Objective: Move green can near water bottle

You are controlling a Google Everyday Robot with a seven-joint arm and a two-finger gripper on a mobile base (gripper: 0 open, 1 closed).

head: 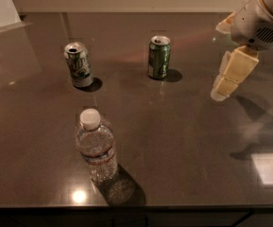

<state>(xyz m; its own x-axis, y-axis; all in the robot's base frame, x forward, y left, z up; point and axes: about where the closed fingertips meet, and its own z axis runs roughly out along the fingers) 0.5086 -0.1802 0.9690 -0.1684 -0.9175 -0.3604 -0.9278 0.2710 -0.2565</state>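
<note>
The green can [159,57] stands upright on the dark table [183,141], at the back middle. The water bottle [96,145], clear with a white cap, stands at the front left. My gripper [221,90] hangs at the right, above the table, to the right of the green can and apart from it. It holds nothing.
A white-silver can with green and red print [78,65] stands at the back left, left of the green can. The table's front edge runs along the bottom. A wall runs behind the table.
</note>
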